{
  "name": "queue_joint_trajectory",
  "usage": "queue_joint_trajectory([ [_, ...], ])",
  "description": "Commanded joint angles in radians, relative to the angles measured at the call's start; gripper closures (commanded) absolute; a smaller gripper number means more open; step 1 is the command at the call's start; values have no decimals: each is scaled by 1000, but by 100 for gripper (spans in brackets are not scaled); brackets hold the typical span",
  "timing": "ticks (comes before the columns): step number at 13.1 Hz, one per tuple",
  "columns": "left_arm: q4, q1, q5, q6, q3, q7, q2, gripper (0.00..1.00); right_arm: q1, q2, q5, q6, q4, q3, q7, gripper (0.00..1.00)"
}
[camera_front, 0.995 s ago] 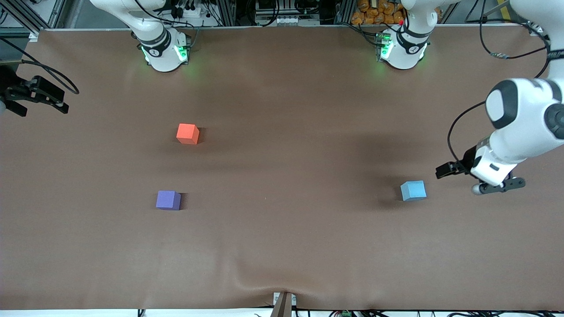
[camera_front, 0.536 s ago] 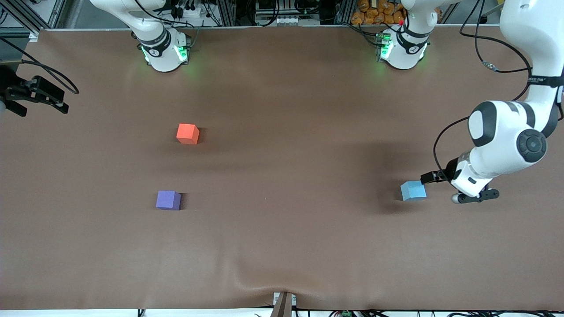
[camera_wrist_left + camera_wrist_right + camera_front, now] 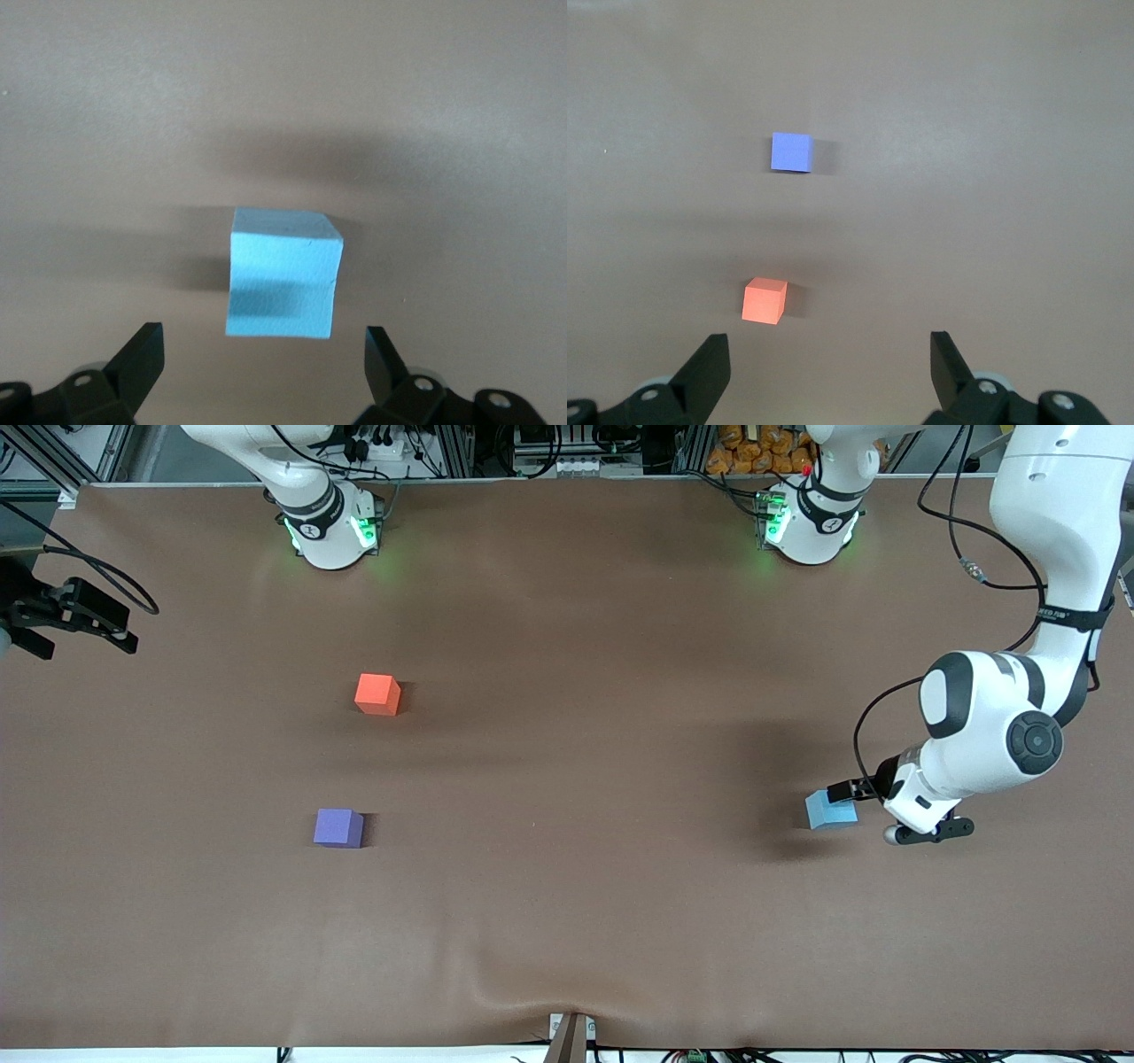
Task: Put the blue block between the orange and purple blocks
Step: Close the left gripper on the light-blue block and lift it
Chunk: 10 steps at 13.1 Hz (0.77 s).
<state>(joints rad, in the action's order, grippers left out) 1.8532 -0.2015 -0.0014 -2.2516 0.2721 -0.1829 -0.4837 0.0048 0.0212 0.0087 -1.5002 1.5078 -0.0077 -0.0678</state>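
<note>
The blue block (image 3: pixel 830 810) lies on the brown table near the left arm's end; it fills the middle of the left wrist view (image 3: pixel 283 274). My left gripper (image 3: pixel 930 831) hangs open and empty over the table just beside the block, toward the left arm's end; its fingertips (image 3: pixel 263 335) stand wide, with the block just ahead of them. The orange block (image 3: pixel 377 693) and purple block (image 3: pixel 337 827) lie apart toward the right arm's end, the purple one nearer the front camera. My right gripper (image 3: pixel 828 338) waits open, high above them, at the table's end (image 3: pixel 66 613).
The brown cloth (image 3: pixel 567 779) covers the whole table, with a crease at its near edge (image 3: pixel 532 992). Both arm bases (image 3: pixel 328 527) (image 3: pixel 811 522) stand at the edge farthest from the front camera. The right wrist view shows the orange block (image 3: pixel 764 301) and purple block (image 3: pixel 790 151).
My left arm has swung toward the blue block, its gripper closing from well beside the block to right next to it. The blocks and the right arm have not moved.
</note>
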Motion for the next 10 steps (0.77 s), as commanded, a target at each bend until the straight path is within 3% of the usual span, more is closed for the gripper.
queue_joint_trajectory([
  [1, -72, 7, 9, -3, 1, 13, -70, 0, -22, 11, 5, 11, -1, 14, -10, 0],
  [10, -97, 22, 11, -23, -2, 11, -144, 0, -23, 11, 5, 11, -1, 14, -12, 0],
])
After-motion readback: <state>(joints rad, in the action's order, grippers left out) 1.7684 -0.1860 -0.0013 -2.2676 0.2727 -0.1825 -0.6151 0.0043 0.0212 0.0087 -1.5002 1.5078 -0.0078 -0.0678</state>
